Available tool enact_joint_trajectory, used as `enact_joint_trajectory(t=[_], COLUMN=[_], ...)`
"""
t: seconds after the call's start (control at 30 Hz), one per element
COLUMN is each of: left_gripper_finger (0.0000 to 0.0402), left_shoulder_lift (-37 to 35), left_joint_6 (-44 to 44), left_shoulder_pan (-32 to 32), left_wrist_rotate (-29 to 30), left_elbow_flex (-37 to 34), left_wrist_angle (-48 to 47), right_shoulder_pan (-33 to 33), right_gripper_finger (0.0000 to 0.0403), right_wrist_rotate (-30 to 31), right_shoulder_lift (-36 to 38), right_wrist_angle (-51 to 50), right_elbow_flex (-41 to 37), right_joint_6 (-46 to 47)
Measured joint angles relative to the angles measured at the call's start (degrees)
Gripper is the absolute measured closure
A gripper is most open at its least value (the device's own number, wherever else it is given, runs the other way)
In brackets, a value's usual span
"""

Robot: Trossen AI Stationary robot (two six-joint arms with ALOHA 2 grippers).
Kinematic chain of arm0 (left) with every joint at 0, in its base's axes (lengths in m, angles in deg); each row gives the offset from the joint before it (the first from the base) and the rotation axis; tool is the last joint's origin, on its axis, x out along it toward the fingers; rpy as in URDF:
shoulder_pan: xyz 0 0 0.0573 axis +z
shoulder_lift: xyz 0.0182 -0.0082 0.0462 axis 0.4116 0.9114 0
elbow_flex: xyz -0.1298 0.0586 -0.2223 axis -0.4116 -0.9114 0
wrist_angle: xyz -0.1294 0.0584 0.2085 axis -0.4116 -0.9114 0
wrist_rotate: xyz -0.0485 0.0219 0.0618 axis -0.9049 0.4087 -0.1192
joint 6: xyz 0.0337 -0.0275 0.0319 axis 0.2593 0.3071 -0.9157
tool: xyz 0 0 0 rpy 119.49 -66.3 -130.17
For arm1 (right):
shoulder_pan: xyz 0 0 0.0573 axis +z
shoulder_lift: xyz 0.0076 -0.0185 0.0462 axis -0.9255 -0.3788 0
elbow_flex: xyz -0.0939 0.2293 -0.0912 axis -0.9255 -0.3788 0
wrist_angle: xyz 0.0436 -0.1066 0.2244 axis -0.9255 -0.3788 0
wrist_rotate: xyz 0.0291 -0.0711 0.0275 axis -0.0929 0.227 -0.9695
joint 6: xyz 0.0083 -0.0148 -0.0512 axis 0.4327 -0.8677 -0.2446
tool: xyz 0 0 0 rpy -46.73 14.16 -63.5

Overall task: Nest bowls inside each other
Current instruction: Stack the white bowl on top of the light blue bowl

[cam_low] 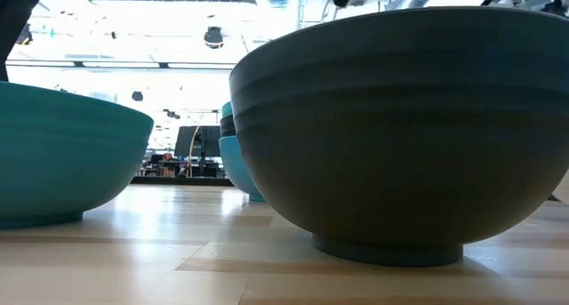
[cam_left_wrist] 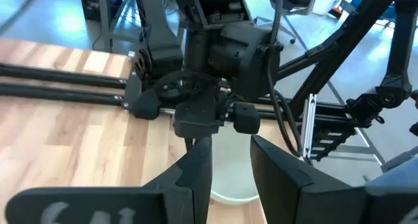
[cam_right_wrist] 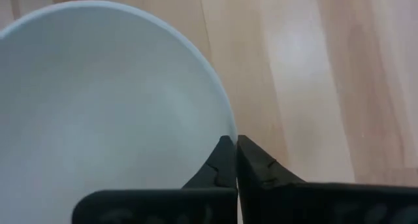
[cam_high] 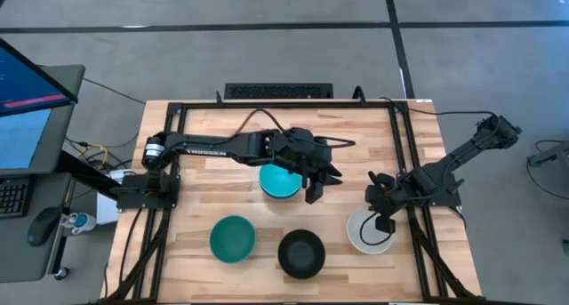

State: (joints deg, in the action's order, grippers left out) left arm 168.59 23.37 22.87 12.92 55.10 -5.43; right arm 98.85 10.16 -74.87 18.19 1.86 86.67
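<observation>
The white bowl (cam_high: 363, 234) stands on the table's right side, with my right gripper (cam_high: 384, 223) shut on its rim. My left gripper (cam_high: 317, 191) hangs open just right of a stack of bowls (cam_high: 280, 182), light cyan inside, blue at the rim. In the left wrist view its fingers (cam_left_wrist: 232, 178) frame the white bowl (cam_left_wrist: 230, 165) farther off. The dark teal bowl (cam_high: 233, 238) and a black bowl (cam_high: 301, 253) rest on their bases near the table's near edge. In the low view the black bowl (cam_low: 400, 127) fills the foreground, the teal bowl (cam_low: 62, 154) is at left and the stack (cam_low: 233, 149) behind. My right gripper (cam_right_wrist: 235, 152) pinches the white bowl's rim (cam_right_wrist: 225, 123) on its far side, one finger inside the bowl and one outside. The fingers come from above, pointing down. The bowl is upright; whether its base is on the table, I cannot tell.
A black metal frame (cam_high: 396, 136) runs along the table's left, far and right sides. Bare wood lies between the stack and the white bowl and along the far edge. A monitor and keyboard (cam_high: 18, 118) stand off the table's left.
</observation>
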Motion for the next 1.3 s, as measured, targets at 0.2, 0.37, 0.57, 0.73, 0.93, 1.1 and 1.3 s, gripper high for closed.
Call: enact_joint_trajectory(t=[0.2, 0.37, 0.57, 0.73, 0.93, 1.1, 1.3], left_gripper_finger=[0.0306, 0.0306, 0.0306, 0.0306, 0.0306, 0.0306, 0.0306], left_shoulder_lift=[-4.9, -7.2, -7.2, -7.7, -14.8, -25.6, -37.3], left_joint_6=[-3.1, -3.8, -4.0, -4.3, -3.2, 1.2, 7.2], left_shoulder_pan=[0.6, 0.9, 1.1, 1.7, 3.8, 5.2, 5.5], left_wrist_rotate=[4.5, 4.6, 4.6, 4.1, 4.2, 4.8, 6.2], left_elbow_flex=[0.0, 0.1, -2.1, -4.5, -14.2, -30.1, -47.1], left_wrist_angle=[-9.0, -14.1, -16.2, -12.9, -6.4, 7.8, 18.3], right_shoulder_pan=[-0.1, -1.9, -5.7, -8.9, -10.9, -13.7, -21.0], right_gripper_finger=[0.0397, 0.0398, 0.0398, 0.0398, 0.0398, 0.0398, 0.0399], right_wrist_rotate=[6.6, 10.6, 14.2, 14.8, 14.8, 16.1, 14.6], right_shoulder_lift=[0.0, 0.0, 0.0, 0.0, 0.0, 0.0, -1.1], right_wrist_angle=[0.1, -0.3, -0.2, -0.5, -1.5, -1.0, 5.4], right_elbow_flex=[4.4, 9.9, 16.1, 18.4, 20.1, 21.4, 21.6], right_joint_6=[-0.9, -3.2, -6.8, -9.2, -10.9, -14.0, -20.0])
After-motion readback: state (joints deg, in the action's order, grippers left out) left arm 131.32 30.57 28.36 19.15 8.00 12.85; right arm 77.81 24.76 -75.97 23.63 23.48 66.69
